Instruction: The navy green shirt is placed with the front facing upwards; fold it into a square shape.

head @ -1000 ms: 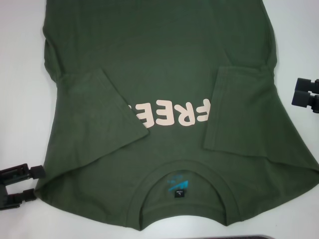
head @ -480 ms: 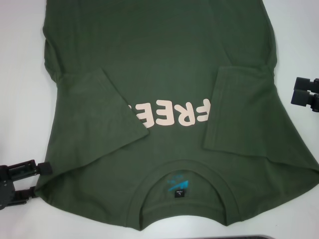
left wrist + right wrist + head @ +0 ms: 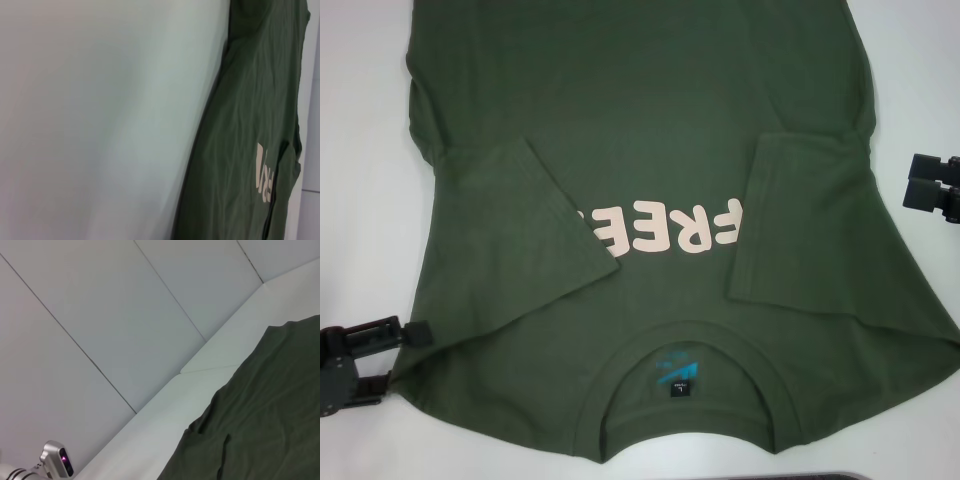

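Reaching in from the table's near left corner, the robot's black left hand [image 3: 408, 352] sits at the shoulder edge of the large dark olive-green short-sleeved cotton shirt [image 3: 650, 130], its two fingers [image 3: 418, 331] spread apart with one tip touching the cloth and the other beside the hem; nothing is clamped between them. The shirt lies flat on the white table [image 3: 360, 180], front up, ribbed crew neck [image 3: 685, 335] nearest the robot and a teal-and-black neck label [image 3: 677, 378] showing inside it. Both short sleeves are folded inward over the chest: the left sleeve [image 3: 535, 225] covers the end of the pale pink "FREE!" lettering [image 3: 660, 228], the right sleeve [image 3: 800, 225] meets its start. The left wrist view shows the shirt's long side edge against the bare table. Well apart, the black right hand [image 3: 932, 190] hangs over the table just off the shirt's right side; whether it is open or closed cannot be told.
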`<state>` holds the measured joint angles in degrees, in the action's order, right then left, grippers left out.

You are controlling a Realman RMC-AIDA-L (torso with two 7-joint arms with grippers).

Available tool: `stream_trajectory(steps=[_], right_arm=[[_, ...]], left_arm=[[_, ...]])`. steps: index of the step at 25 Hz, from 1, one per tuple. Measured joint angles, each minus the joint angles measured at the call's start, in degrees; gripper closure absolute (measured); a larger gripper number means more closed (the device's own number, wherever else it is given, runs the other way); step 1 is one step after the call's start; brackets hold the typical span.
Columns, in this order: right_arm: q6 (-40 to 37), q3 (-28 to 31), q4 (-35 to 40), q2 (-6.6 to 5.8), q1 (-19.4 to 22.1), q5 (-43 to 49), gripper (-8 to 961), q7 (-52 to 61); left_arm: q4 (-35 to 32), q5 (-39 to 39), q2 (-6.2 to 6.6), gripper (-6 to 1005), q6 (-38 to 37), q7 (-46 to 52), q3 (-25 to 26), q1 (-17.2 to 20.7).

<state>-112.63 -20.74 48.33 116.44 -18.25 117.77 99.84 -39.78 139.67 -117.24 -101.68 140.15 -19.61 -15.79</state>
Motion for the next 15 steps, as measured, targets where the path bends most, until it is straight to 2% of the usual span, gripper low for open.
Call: stream_trajectory(steps=[7,13,15], right_arm=[[-0.1,0.0,0.0,0.01,0.0,0.0,41,0.0],[-0.1,0.0,-0.6,0.00,0.0,0.0,41,0.1],[-0.1,0.1,-0.7,-0.03,0.0,0.0,41,0.4]], left_arm=[[2.5,2.0,-0.11,138,1.1,-0.4,0.2,-1.9],[0.7,1.2,-0.50,163,0.9,-1.5,0.3,-1.6],[0.5,1.5,-0.55,242,0.7,-1.5,0.0,-1.7]])
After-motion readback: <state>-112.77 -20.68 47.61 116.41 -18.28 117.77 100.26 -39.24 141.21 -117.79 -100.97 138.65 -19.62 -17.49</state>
